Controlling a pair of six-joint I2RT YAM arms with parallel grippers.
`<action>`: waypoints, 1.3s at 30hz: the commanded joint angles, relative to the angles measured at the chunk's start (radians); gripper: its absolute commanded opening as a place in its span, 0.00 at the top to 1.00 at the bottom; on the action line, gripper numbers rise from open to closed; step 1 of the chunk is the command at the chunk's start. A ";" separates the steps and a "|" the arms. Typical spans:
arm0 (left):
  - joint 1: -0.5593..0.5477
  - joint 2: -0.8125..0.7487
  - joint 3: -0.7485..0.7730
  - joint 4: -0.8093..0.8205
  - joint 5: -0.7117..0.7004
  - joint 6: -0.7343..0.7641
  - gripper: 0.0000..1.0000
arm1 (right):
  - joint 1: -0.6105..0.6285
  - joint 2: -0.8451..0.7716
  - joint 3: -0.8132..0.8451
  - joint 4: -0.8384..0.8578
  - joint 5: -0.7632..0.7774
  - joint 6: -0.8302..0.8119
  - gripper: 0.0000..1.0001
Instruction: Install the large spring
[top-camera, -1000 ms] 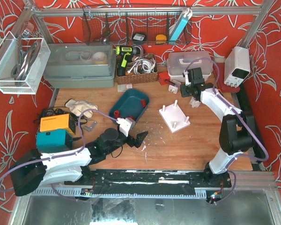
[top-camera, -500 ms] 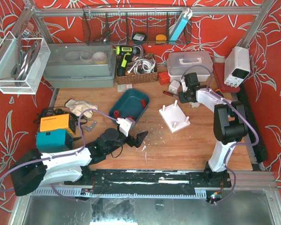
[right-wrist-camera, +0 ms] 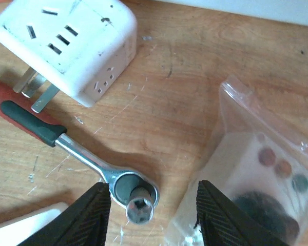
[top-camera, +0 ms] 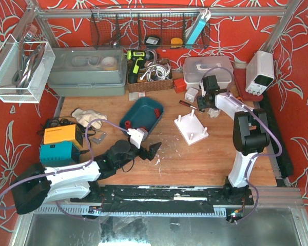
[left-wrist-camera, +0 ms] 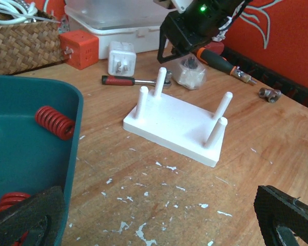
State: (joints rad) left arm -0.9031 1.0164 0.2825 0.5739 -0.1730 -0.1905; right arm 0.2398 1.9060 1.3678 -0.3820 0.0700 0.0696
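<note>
the left end effector (left-wrist-camera: 156, 218) hangs released, jaws spread wide, just beside the teal tray (left-wrist-camera: 74, 133). a red spring (left-wrist-camera: 55, 122) lies inside that tray, apart from the white peg plate (left-wrist-camera: 177, 123) on the tabletop (left-wrist-camera: 143, 174). the right end effector (right-wrist-camera: 154, 218) is released too, empty, straddling the head of a ratchet wrench (right-wrist-camera: 84, 152).

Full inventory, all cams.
peg board: 1, white, four pegs, centre-right
tray: 1, teal, left of peg board
springs: 3 visible, red, in tray
ratchet wrench: 1, red-black handle, behind peg board
plug adapter: 1, white, beside wrench handle
zip bag: 1, clear, right of wrench head
wicker basket: 1, brown, back centre
cube: 1, orange-red, right of wicker basket
screwdriver: 1, orange-black, right of zip bag
lidded box: 1, clear-white, back right
storage bin: 1, grey-green, back left
left gripper: 1, black, open, near tray
right gripper: 1, black, open, over wrench head
</note>
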 commanded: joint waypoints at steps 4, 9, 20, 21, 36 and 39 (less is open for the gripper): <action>-0.002 -0.018 0.027 -0.014 -0.072 0.004 0.00 | 0.022 -0.213 -0.043 -0.122 -0.062 0.146 0.43; -0.002 -0.078 0.050 -0.097 -0.169 -0.029 0.00 | 0.074 -0.418 -0.168 -0.110 -0.142 0.203 0.37; 0.036 -0.077 0.238 -0.485 -0.440 -0.155 0.11 | 0.283 -0.766 -0.421 -0.028 -0.148 0.255 0.01; 0.052 -0.072 0.247 -0.513 -0.444 -0.161 0.15 | 0.290 -0.789 -0.445 -0.014 -0.141 0.257 0.01; 0.427 0.214 0.402 -0.674 -0.145 -0.226 0.51 | 0.321 -0.985 -0.805 0.361 -0.020 0.289 0.02; 0.462 0.262 0.437 -0.683 -0.116 -0.220 0.52 | 0.322 -1.024 -0.830 0.380 0.009 0.281 0.01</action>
State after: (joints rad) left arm -0.4744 1.2373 0.6674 -0.0746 -0.3500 -0.4053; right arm 0.5507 0.9344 0.5594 -0.0971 0.0059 0.3481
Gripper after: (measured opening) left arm 0.489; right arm 0.984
